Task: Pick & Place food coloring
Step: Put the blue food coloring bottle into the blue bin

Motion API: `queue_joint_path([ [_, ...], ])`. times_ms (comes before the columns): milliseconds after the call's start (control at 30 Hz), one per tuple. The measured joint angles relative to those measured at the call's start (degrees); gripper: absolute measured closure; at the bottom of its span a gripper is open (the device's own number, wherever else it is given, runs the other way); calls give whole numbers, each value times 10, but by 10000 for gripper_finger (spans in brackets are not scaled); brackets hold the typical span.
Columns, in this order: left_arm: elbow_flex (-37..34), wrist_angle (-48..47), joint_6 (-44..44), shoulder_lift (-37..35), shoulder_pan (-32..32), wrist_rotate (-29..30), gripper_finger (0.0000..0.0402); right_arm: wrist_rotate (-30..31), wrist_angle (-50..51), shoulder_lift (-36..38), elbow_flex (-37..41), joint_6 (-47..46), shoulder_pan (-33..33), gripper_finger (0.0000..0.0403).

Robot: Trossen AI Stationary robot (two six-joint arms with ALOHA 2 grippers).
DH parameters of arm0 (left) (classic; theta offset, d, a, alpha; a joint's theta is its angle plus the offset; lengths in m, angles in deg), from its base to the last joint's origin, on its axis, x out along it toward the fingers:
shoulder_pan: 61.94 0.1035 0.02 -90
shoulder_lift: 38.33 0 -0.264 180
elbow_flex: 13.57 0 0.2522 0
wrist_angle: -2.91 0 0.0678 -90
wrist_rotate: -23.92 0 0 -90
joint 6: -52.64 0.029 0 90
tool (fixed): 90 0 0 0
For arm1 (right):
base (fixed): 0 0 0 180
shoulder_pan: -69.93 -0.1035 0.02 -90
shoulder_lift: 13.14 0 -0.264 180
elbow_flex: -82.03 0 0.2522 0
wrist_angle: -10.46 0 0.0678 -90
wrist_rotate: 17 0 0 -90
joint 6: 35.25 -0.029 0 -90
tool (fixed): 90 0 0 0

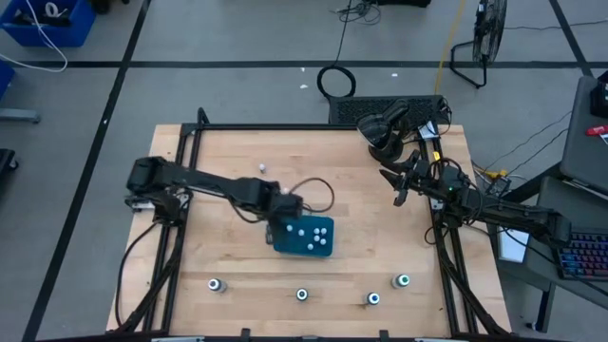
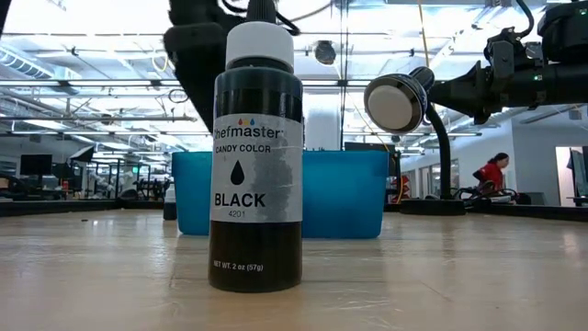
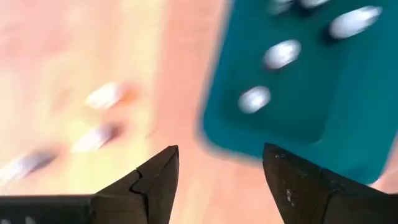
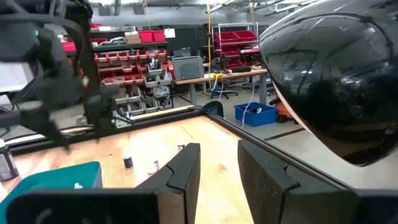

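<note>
A teal tray (image 1: 306,237) sits mid-table with several white-capped small bottles (image 1: 310,231) standing in it. My left gripper (image 1: 283,215) hovers open at the tray's left far corner; in its wrist view the gripper (image 3: 221,163) stands over bare wood beside the tray (image 3: 311,93), touching nothing. Dark bottles with green-white tops stand along the near edge (image 1: 216,284) (image 1: 302,294) (image 1: 373,298). One black bottle (image 2: 255,156) stands close in the low view. My right gripper (image 1: 399,185) waits open at the far right, seen open in its wrist view (image 4: 217,158).
A tiny white thing (image 1: 261,168) lies on the wood beyond the left arm. Blurred pale shapes (image 3: 102,94) show beside the tray. Small bottles (image 4: 127,159) stand on the table ahead of the right gripper. A dark domed device (image 4: 336,81) stands at the far right corner.
</note>
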Motion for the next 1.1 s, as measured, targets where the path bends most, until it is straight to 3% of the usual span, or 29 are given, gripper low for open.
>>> queue_joint_path([
  [100,-10,-60,-38,-38,-3,48,168,0,0,0,0,0,0,303],
  [200,-47,-72,-63,-72,1,56,168,0,0,0,0,0,0,303],
  [400,-157,0,-77,-108,35,20,167,0,0,0,0,0,0,303],
  [600,-222,76,-53,-112,75,18,167,0,0,0,0,0,0,303],
  [1100,-312,238,-14,-112,127,-36,167,0,0,0,0,0,0,303],
])
